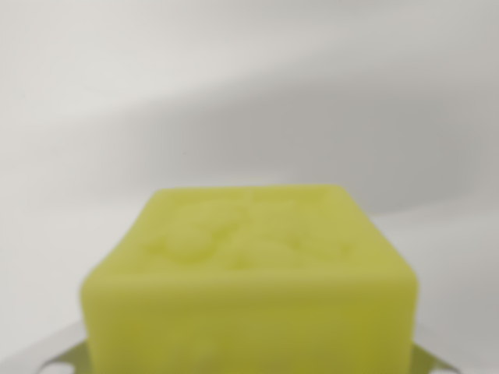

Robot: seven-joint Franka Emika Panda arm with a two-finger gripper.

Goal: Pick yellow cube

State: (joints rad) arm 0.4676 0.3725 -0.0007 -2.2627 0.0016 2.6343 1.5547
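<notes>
Everything here is sitting out of focus, so fine detail is getting lost. The yellow cube [249,284] is filling the lower middle of the wrist view, very close to the lens, and its bottom is getting cut off by the frame edge, so I'm not seeing what it's resting on or whether it's resting at all. Its top face is showing some bumpy raised pattern, but the blur is making it impossible to read. Counting things: one cube, and two small shiny metal bits [66,354] peeking out at the bottom corners, one at the wrist view's left and one at the wrist view's right. Those are probably parts of the gripper [249,366], sitting just beside the cube's lower sides, but the cube is blocking nearly all of them. So I can't tell whether the jaws are clamping the cube or just standing apart around it. Behind the cube there's only a pale grey-white surface [249,93] with a soft darker shadow band running across it, and nothing else is standing around the cube.
</notes>
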